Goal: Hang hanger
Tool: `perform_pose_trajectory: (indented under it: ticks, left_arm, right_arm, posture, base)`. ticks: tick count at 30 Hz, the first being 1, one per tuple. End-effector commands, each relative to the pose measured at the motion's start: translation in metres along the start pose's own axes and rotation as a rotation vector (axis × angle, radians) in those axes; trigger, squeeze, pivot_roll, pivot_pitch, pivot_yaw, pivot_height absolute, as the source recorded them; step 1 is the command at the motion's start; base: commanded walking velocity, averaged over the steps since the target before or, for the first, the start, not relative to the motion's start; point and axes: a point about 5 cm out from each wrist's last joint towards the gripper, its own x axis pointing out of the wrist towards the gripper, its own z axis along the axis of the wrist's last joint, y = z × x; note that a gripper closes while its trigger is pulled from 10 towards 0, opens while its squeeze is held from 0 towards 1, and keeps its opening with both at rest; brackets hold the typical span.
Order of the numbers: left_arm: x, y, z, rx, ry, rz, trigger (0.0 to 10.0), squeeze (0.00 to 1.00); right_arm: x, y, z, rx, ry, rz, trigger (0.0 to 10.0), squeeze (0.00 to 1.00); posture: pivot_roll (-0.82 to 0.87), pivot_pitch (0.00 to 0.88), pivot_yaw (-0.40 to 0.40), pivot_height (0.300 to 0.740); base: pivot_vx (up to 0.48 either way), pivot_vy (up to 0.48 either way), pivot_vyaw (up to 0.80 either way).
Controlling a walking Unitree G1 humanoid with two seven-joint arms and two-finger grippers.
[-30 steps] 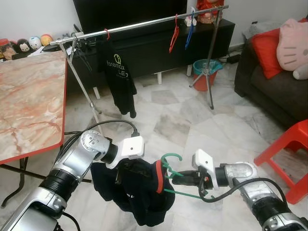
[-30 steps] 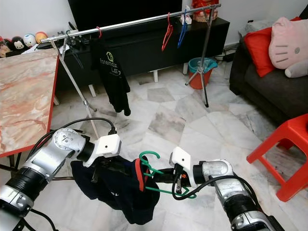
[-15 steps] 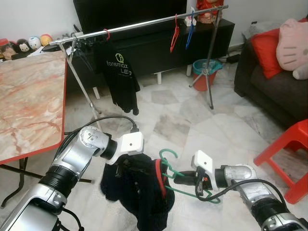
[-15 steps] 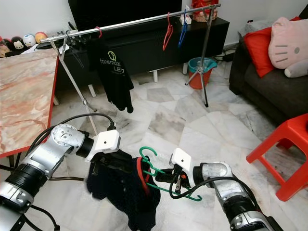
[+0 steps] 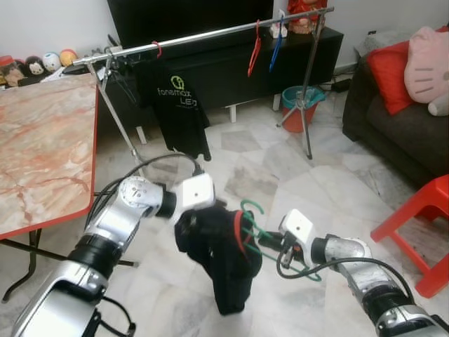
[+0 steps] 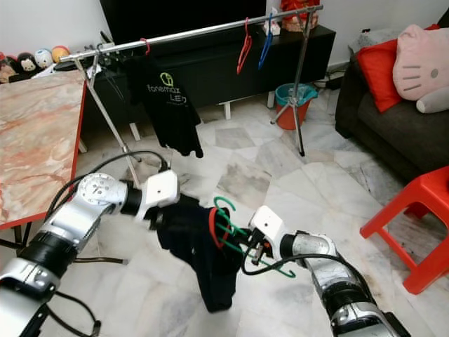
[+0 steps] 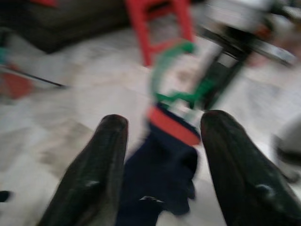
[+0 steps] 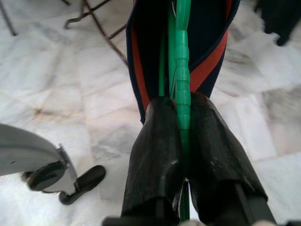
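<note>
Three hangers hang on the clothes rail: one small red hook carrying a black printed shirt, plus a bare red hanger and a bare blue hanger side by side near the rail's right end. A fourth, the green hanger, is low in front of the robot, above the marble floor, with a dark red-collared garment draped on it. Two end effectors are at work. The right end effector is clamped narrowly on the green hanger's bar, fingers pressed to either side of it. The left end effector has its two fingers spread wide apart, the garment's cloth lying between them (the wrist picture is blurred, so whether they touch it cannot be told). Compared with a second ago, the garment no longer bunches low between the arms; it now hangs long and narrow, and the hanger sits higher. The left arm reaches forward with elbow bent, wrist turned inward; the right forearm stretches toward the left, cable looped below. A marble-topped counter stands at left, one red stool at right.
</note>
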Motion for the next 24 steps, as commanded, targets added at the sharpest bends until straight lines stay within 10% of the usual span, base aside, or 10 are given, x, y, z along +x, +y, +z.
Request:
perform_pose_trajectory:
  ticks: [1,15,24]
  left_arm:
    - [-0.006,0.015,0.004,-0.006,-0.055,0.178,10.0,0.0]
    - [-0.007,0.022,-0.011,-0.163,-0.119,0.643,10.0,0.0]
    - [0.006,0.011,-0.018,-0.217,-0.095,0.688,10.0,0.0]
  right_arm:
    - [0.0,-0.011,0.013,-0.007,-0.07,-0.124,0.0,0.0]
    - [-0.008,-0.037,0.046,0.086,-0.308,-0.467,0.0,0.0]
    - [0.001,-0.034,0.075,0.059,-0.41,-0.432,0.0,0.0]
  posture:
    - [0.03,0.0,0.076,0.74]
    - [0.02,0.0,0.055,0.74]
    - [0.03,0.0,0.045,0.74]
  base:
    - [0.0,0.0,0.0]
    - [0.0,0.0,0.0]
    - [0.0,0.0,0.0]
